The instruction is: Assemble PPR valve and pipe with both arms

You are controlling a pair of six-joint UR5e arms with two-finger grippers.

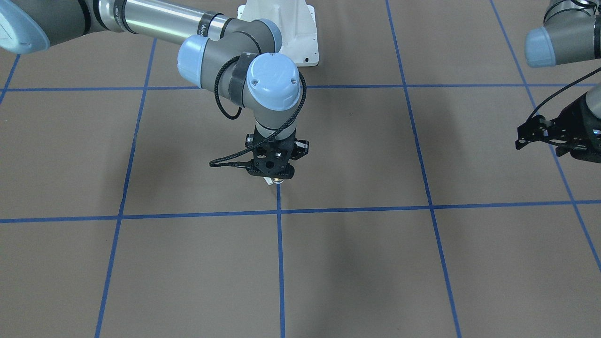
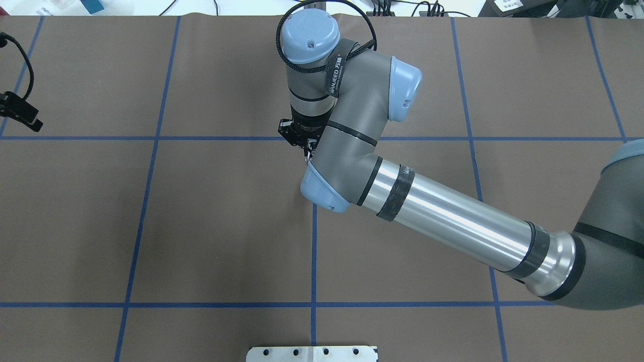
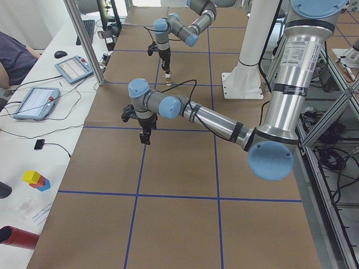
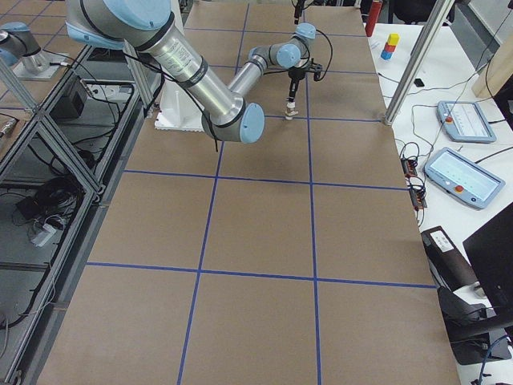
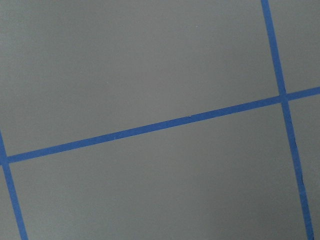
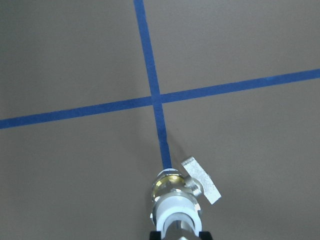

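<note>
The right arm (image 2: 443, 211) reached to the middle of the brown-covered table (image 1: 422, 281), its wrist turned straight down. The right gripper (image 1: 274, 173) hung just to the 12 o'clock side of a crossing of blue tape lines (image 1: 280, 211) in the front-facing view. Its fingers (image 6: 202, 234) were clamped on the white tube end of the PPR valve (image 6: 172, 195), which sat at 6 o'clock in the right wrist view. The valve pointed down at the paper over the tape line that ran toward the crossing. Beyond the white tube showed the brass-coloured middle, and a shiny silver piece (image 6: 201, 180) with a flat end jutted from its 3 o'clock side. Whether the valve's lower end touched the table could not be told. The left gripper (image 1: 540, 136) hovered well apart at the 3 o'clock edge of the front-facing view, with nothing seen in it. Whether its fingers were spread or closed could not be told. The left wrist view showed only paper and tape.
</note>
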